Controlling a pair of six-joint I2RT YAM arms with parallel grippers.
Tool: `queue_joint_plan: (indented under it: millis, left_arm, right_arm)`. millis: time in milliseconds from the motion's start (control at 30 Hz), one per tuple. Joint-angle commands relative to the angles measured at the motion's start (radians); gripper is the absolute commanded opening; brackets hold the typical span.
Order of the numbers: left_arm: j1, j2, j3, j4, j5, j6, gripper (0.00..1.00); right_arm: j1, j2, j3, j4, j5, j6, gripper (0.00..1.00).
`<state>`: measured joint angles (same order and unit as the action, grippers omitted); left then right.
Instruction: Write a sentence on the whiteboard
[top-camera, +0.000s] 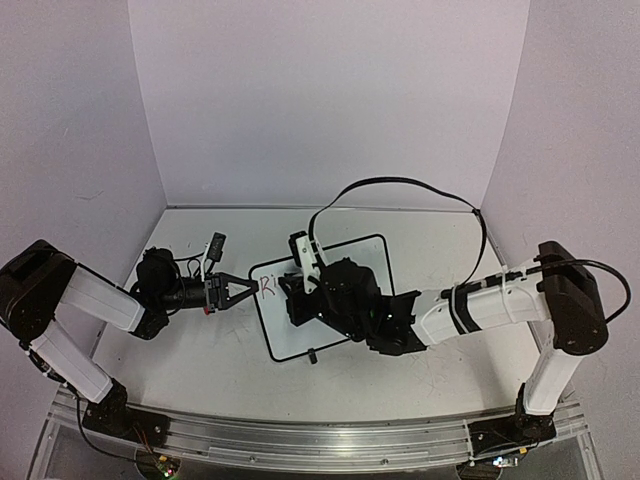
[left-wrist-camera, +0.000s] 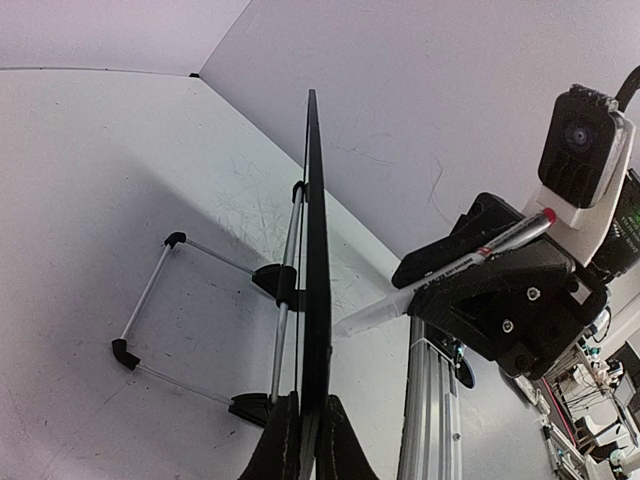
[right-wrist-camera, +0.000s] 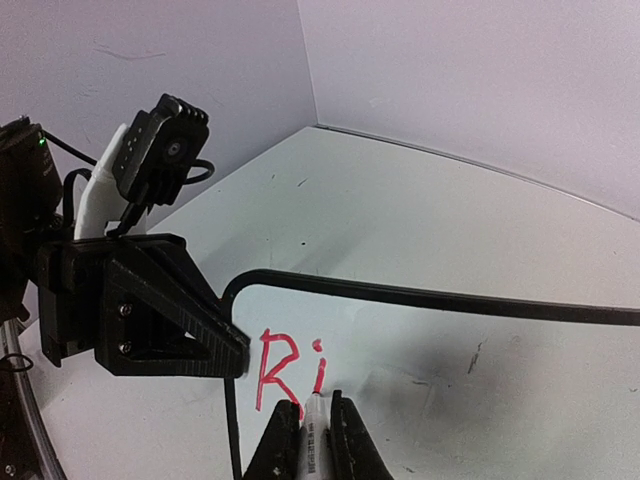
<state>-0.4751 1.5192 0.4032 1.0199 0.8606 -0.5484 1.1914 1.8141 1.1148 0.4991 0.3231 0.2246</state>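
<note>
1. Two letters of the sentence (right-wrist-camera: 285, 370) down so far, "Ri" in red, upper-left on the whiteboard (right-wrist-camera: 450, 350); judged early in the job.
2. Right gripper (right-wrist-camera: 313, 410) clenched on the marker (right-wrist-camera: 314, 445), tip at the board at the foot of the "i".
3. Left gripper (left-wrist-camera: 310, 400) clamped on the board's left edge, close to the letters.
4. For the next stroke: press lightly, run the tip rightward on the same baseline, lift betw. letters. Too hard a push prob. rocks the board vs. the left clamp.
5. Mind the left gripper's fingers (right-wrist-camera: 200, 335), just beside the "R"; no room to backtrack that way.
6. From top: board on the table (top-camera: 200, 360) betw. both arms, right arm (top-camera: 480, 305) covering much of it, letters barely legible.
7. From left wrist only: board edge-on, wire stand (left-wrist-camera: 150, 300) behind it, marker's full length & red end.
8. From right wrist only: readable letters & tip against the board.
</note>
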Motion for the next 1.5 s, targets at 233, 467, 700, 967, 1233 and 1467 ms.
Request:
queue_joint_plan:
  millis: [233, 467, 700, 967, 1233, 1467]
  left_arm:
    - [-0.003, -0.028, -0.006, -0.007, 0.042, -0.020, 0.00]
    - [-0.004, -0.034, -0.010, -0.009, 0.040, -0.022, 0.00]
    - [-0.004, -0.034, -0.009, -0.010, 0.040, -0.022, 0.00]
    - [-0.004, -0.031, -0.009, -0.012, 0.040, -0.021, 0.00]
    - [-0.003, -0.028, -0.010, -0.011, 0.039, -0.020, 0.00]
    - [-0.004, -0.036, -0.010, -0.012, 0.040, -0.024, 0.00]
  right_arm:
    - [0.009, 0.006, -0.020, -0.007, 0.010, 0.035, 0.00]
    - [0.012, 0.007, -0.024, -0.007, 0.014, 0.040, 0.00]
    - [0.014, 0.015, -0.027, -0.008, 0.009, 0.048, 0.00]
    - [0.016, -0.013, -0.007, -0.007, -0.003, 0.037, 0.00]
    - [-0.003, -0.109, -0.065, 0.043, -0.011, 0.031, 0.00]
    - [-0.014, -0.054, -0.011, 0.039, 0.011, 0.016, 0.00]
